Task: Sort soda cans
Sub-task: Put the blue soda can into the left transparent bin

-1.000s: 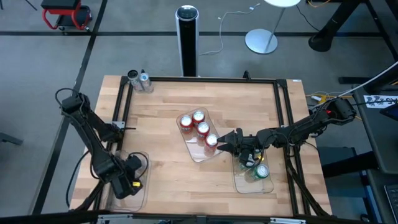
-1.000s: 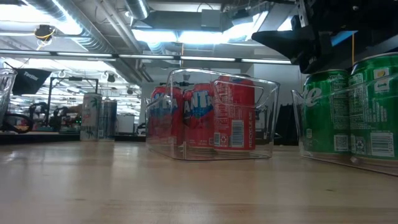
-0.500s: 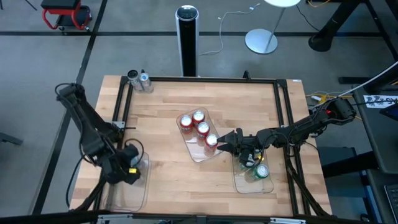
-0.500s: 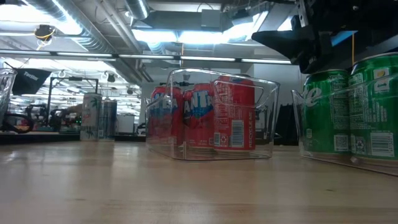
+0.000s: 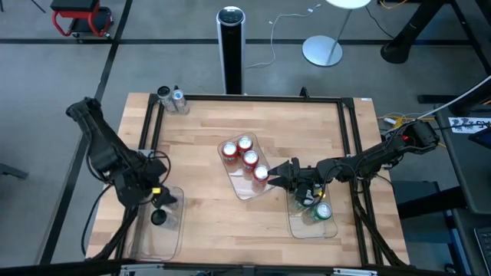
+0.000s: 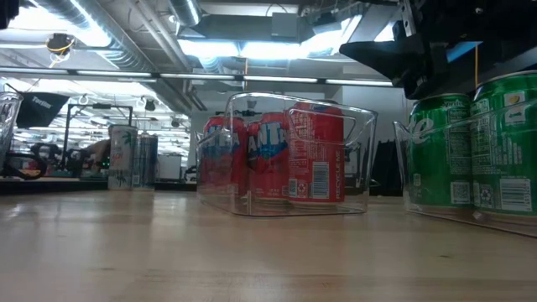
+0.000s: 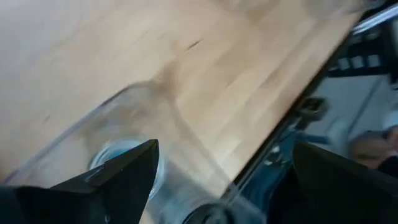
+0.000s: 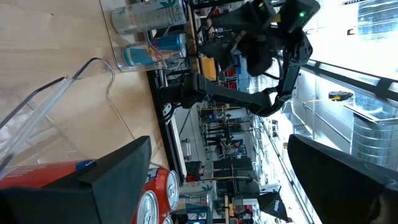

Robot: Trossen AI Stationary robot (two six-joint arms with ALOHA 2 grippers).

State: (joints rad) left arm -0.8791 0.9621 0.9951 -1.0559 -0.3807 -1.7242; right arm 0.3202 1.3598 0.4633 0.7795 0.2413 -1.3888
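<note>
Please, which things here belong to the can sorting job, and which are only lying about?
Job: red cans in the middle tray; green cans in the right tray; two silver cans at the table's far left corner; two cans in the left tray, by the open left gripper; open right gripper beside the red cans.
Lying about: tall black-and-silver cylinder and lamp base, on the floor.

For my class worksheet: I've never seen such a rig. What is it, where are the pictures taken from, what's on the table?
Two dark robot arms work at a wooden table. Views: one from overhead, one at tabletop height, one from each wrist. The middle clear plastic tray holds red-and-white soda cans, the right tray green soda cans, the left tray one blue-topped and one black-topped can. Two silver cans stand apart. Both tools are open, holding nothing: the left tool above its tray, the right tool beside the red cans.
</note>
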